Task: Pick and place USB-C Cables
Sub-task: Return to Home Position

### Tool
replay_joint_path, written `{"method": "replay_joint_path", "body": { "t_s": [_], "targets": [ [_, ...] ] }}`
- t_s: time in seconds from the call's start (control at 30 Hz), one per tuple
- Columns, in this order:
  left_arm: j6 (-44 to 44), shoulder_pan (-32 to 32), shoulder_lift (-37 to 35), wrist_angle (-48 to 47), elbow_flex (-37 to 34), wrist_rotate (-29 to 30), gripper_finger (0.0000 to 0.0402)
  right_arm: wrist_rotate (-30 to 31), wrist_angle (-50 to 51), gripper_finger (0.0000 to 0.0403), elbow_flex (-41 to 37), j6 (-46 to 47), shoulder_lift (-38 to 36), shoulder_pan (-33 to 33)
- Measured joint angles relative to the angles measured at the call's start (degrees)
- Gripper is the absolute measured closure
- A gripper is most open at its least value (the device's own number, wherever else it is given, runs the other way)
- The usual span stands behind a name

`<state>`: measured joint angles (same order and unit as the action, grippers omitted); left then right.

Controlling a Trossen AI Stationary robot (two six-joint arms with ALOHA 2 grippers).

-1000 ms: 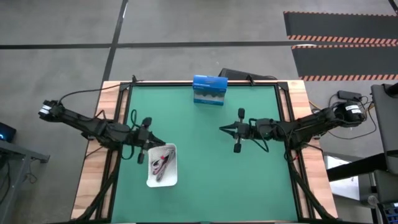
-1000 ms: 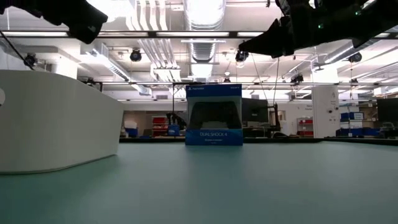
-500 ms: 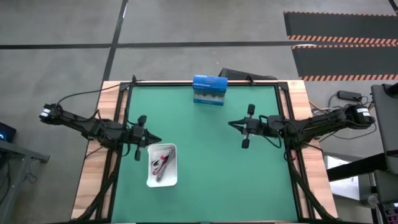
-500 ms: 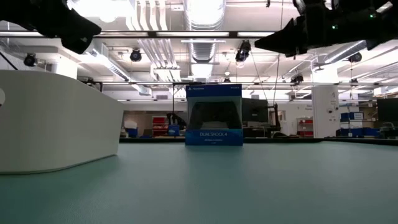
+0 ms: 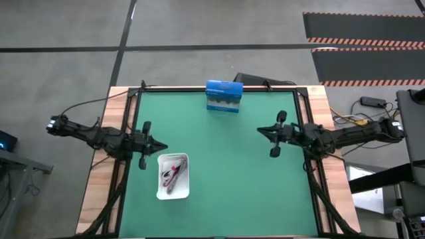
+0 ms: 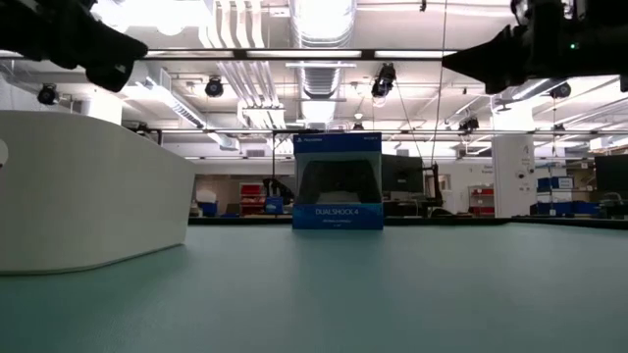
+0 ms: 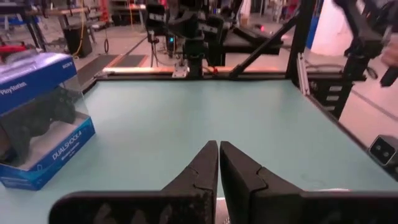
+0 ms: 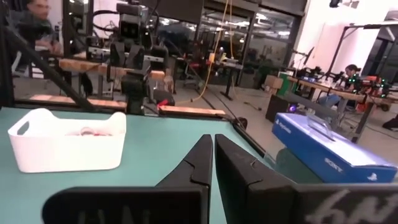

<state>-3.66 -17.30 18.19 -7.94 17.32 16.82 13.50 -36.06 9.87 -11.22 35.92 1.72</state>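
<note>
The white tray point(image 5: 173, 176) stands on the green mat near the table's left near part, and the coiled cables lie inside it. A pink-red bundle point(image 5: 174, 170) shows plainly, with pale and dark strands point(image 5: 171, 184) beside it. In the right wrist view only a pink bit point(image 8: 93, 132) peeks over the tray's rim point(image 8: 65, 140). My left gripper point(image 5: 165, 147) hovers shut just beyond the tray's far left corner. My right gripper point(image 5: 259, 129) hovers shut over the mat's right half, far from the tray. Both wrist views show the fingers closed, left gripper point(image 7: 219, 144) and right gripper point(image 8: 213, 138).
A blue game-controller box point(image 5: 224, 96) stands upright at the middle of the far edge, seen also as the box point(image 6: 338, 181) in the low view. Bare green mat point(image 5: 226, 166) lies between the two grippers. People sit in the room beyond the table.
Both arms have drawn back from the table's middle, staying shut. The left gripper moved from over the tray's far edge toward the left edge. The right gripper moved toward the right edge and slightly toward the far edge. The tray and cables have stayed put.
</note>
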Motion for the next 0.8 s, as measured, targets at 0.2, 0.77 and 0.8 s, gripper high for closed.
{"method": "replay_joint_path", "body": {
  "t_s": [0.2, 0.77, 0.8],
  "targets": [
    [-0.02, 0.0, -6.08, 0.28, -3.05, 0.01, 0.0401, 0.54, 6.44, 0.0394, -0.79, 0.8, -5.98, 0.0],
    [-0.42, 0.04, -16.87, 0.84, -10.82, 0.02, 0.0401, 1.53, 21.24, 0.0394, -1.29, -0.76, -18.87, -2.25],
    [-0.42, 0.04, -16.81, 0.88, -11.18, 0.1, 0.0401, 1.53, 21.7, 0.0394, -1.6, -0.77, -19.62, -2.25]
  ]
}}
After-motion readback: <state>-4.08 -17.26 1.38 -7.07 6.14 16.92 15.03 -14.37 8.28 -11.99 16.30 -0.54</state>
